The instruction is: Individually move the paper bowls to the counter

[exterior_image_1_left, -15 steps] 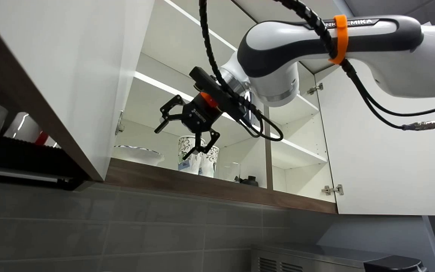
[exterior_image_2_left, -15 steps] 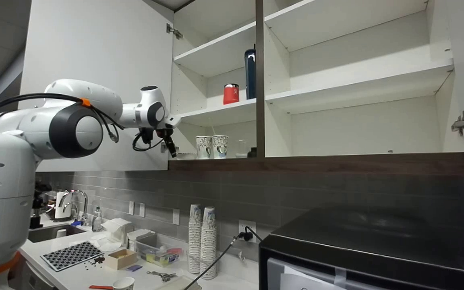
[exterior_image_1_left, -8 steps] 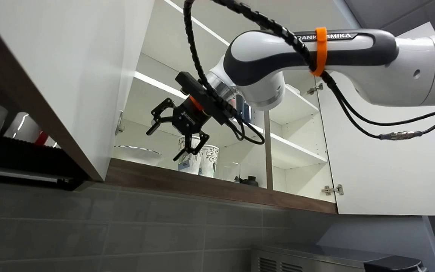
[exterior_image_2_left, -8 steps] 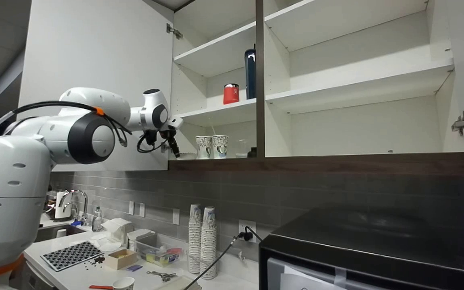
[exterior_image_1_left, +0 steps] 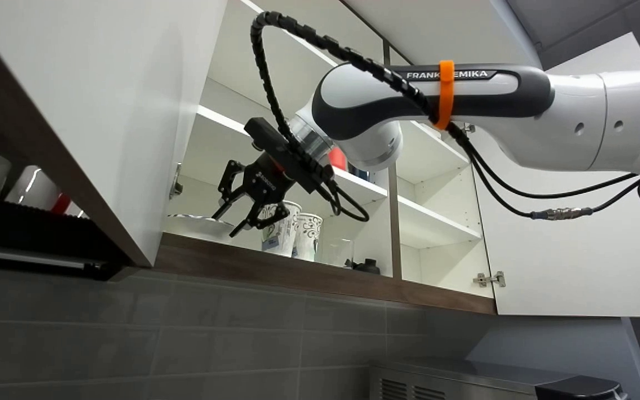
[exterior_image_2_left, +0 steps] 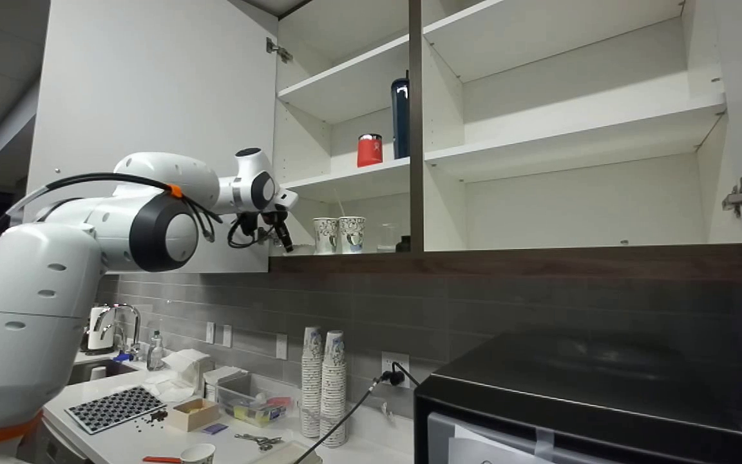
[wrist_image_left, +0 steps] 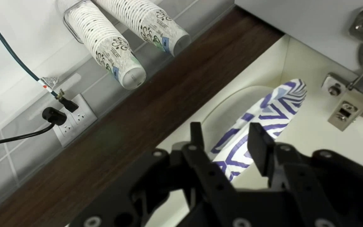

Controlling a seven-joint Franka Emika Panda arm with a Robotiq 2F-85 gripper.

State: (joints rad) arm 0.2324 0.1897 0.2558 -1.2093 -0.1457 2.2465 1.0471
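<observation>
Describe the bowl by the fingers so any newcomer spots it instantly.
Start at the open wall cupboard, then the door hinge nearest the fingers. Near that hinge sits the paper bowl: wide, shallow, with a purple zigzag print, unlike the cupboard's two taller, dark-scrolled cups.

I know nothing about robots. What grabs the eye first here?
Probably the big white arm, stretched toward the open cabinet, with its black gripper half shut close by a purple-and-white paper bowl inside. Next, perhaps, the bright red tumbler on the shelf above, and two tall stacks of paper cups on the counter below.
</observation>
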